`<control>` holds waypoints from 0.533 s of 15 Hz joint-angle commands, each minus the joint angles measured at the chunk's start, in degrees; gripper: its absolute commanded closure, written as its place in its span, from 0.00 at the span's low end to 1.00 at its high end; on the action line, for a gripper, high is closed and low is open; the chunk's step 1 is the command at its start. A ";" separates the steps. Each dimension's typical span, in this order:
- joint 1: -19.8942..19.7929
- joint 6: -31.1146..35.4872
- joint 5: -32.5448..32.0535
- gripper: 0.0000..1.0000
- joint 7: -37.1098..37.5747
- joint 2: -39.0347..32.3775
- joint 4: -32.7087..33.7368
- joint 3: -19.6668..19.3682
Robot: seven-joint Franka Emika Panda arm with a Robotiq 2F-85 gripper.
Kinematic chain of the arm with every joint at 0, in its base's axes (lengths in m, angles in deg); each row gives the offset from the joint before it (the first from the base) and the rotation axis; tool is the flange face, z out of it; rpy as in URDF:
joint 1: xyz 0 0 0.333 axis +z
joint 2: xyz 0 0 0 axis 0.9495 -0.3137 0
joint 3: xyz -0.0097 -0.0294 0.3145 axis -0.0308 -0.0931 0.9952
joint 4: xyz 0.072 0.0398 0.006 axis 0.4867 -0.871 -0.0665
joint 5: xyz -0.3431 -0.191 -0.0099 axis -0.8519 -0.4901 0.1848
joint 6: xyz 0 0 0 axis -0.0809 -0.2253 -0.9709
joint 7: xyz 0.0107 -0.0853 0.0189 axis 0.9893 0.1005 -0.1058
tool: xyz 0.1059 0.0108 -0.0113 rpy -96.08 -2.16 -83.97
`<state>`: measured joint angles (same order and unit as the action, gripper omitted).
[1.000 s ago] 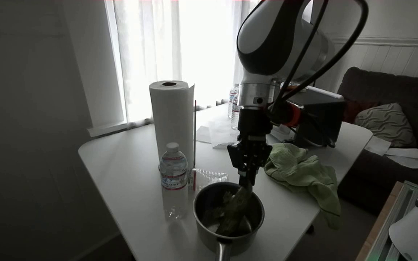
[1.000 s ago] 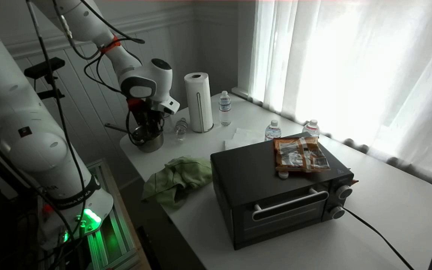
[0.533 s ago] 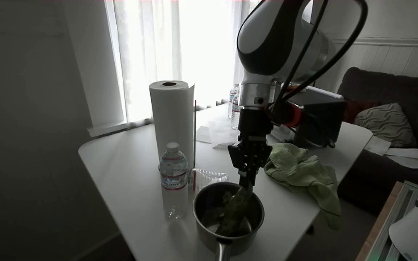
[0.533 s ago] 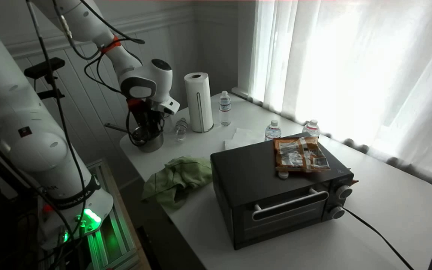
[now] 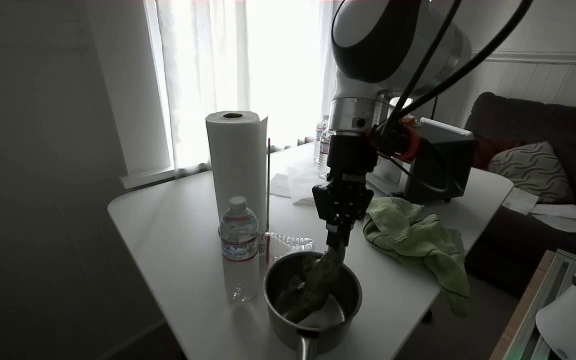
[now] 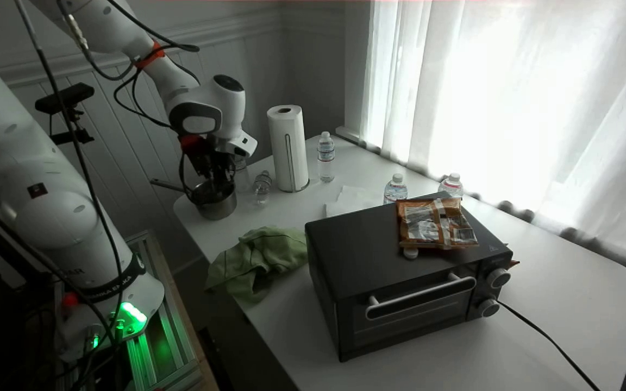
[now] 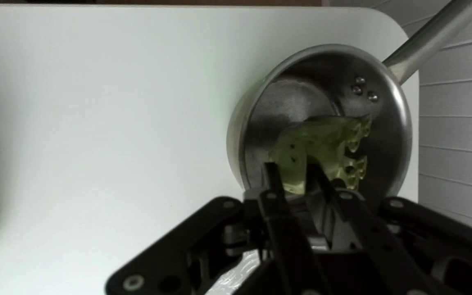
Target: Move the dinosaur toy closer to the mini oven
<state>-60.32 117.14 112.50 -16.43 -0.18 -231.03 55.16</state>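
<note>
Two jaws hold one dinosaur (image 7: 323,141) partly inside one pot (image 7: 295,96)

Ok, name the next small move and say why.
Probably lift straight up until the dinosaur toy clears the pot: in the wrist view the pincer looks closed on it, and most of its body sits down inside, so heading sideways toward the mini oven first could bump the pot.

The arm (image 6: 74,239) shows "AR" above a band (image 6: 102,288) partly reading "EMIKA", and the mini oven (image 6: 356,250) bears a triangle sign (image 6: 493,248).
</note>
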 commanded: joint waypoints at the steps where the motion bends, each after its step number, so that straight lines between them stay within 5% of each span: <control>1: 1.13 -4.06 -1.23 0.95 3.76 7.04 -1.85 -0.35; 8: 0.58 -11.61 -4.66 0.95 10.92 18.88 -2.12 -1.27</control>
<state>-60.16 108.81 110.05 -9.62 10.93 -231.10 54.91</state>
